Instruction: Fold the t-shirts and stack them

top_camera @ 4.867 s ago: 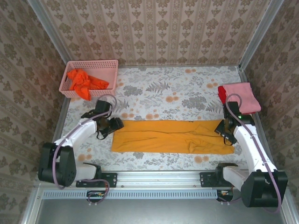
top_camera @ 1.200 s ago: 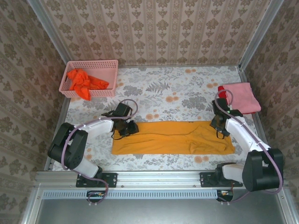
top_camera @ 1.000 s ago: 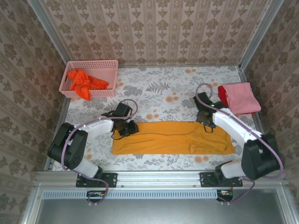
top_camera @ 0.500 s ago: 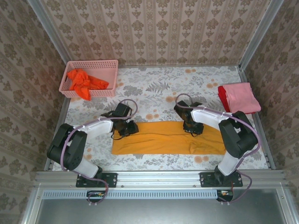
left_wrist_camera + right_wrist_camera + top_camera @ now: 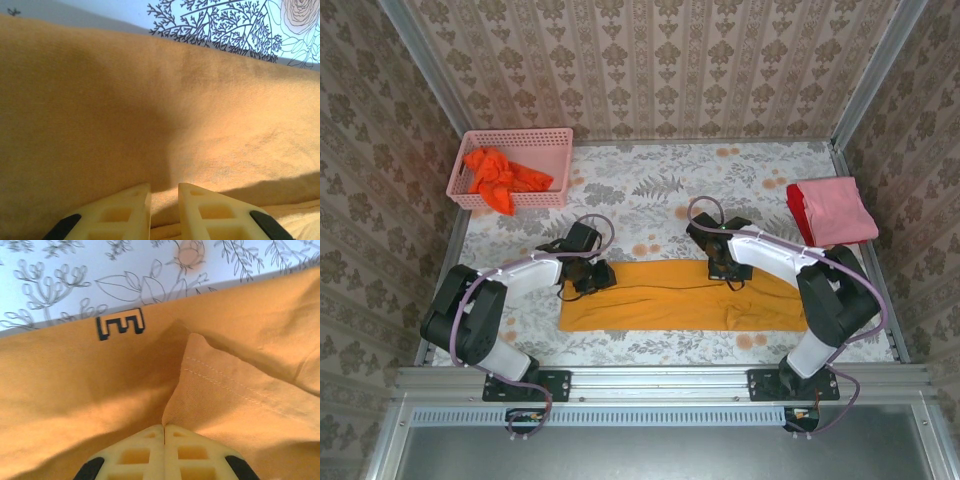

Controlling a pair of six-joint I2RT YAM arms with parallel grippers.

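Nearest the arm bases, the golden-yellow t-shirt (image 5: 660, 300) lay on the worktop (image 5: 650, 200) as a long, narrow band running left to right, already doubled lengthwise. The left gripper (image 5: 593, 277) sat at the band's far left corner; in its wrist view its jaws stood only narrowly apart, with cloth filling the gap, not pinching the layers. The right gripper (image 5: 729, 271) sat on the far edge, right of the middle, jaws drawn together on a raised crease beside a stitched hem. The step in hand looked like straightening and smoothing the folded band. The next move would call for opening the right jaws and moving them farther left along the band without dragging the lower layers. Farther back on the right lay a folded pink t-shirt (image 5: 835, 208) over a red t-shirt (image 5: 795, 205), the likely stack. In the far left corner, an orange-red t-shirt (image 5: 500, 172) waited crumpled in a pink basket (image 5: 520, 136).
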